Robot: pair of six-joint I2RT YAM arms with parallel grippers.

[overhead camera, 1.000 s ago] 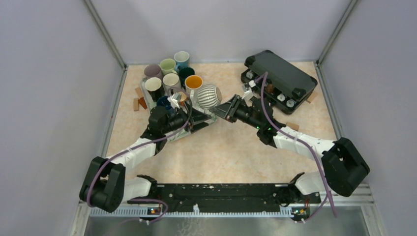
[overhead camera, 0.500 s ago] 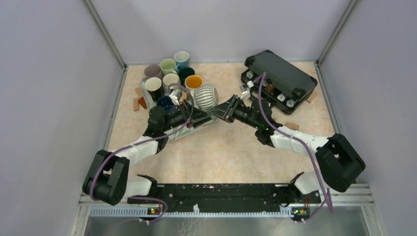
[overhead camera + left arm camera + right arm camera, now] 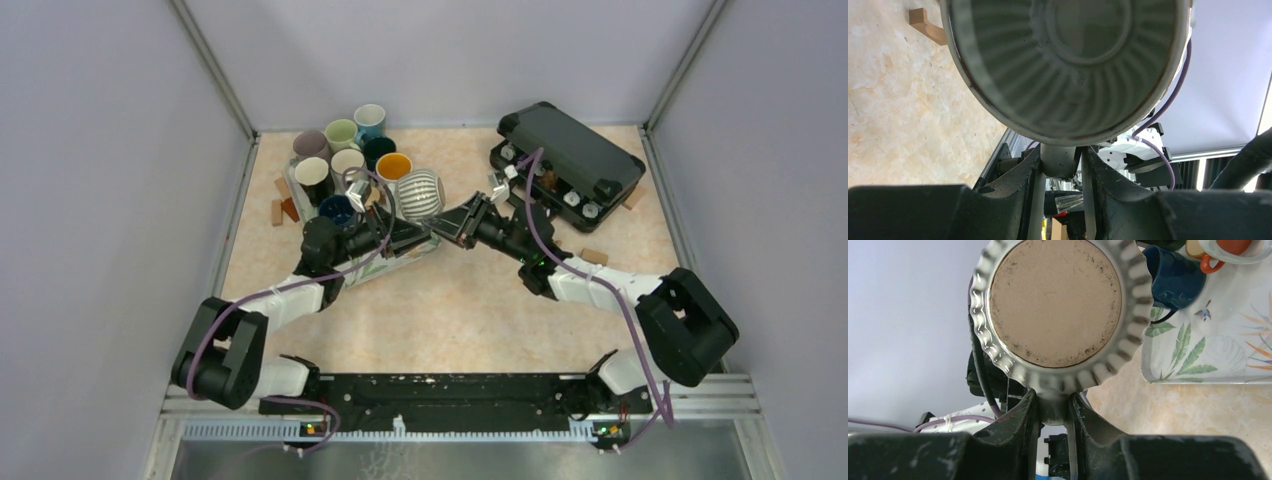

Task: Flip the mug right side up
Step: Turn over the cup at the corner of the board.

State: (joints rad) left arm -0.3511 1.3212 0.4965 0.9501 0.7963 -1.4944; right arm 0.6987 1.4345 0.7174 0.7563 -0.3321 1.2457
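Clamping the ribbed grey-white ceramic mug (image 3: 421, 195) mid-frame by its handle with my left gripper (image 3: 1060, 161) and right gripper (image 3: 1052, 407); I'd free right only once left holds firm.

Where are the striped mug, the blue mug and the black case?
striped mug (image 3: 421, 194), top view, on its ribbed side.
blue mug (image 3: 1173, 277), right wrist view, on its outer wall.
black case (image 3: 575, 150), top view, on the middle of its lid.

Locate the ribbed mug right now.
Top view, left of centre: the ribbed mug sits between the left claw and right claw, both gripping it, just in front of the orange-lined mug.
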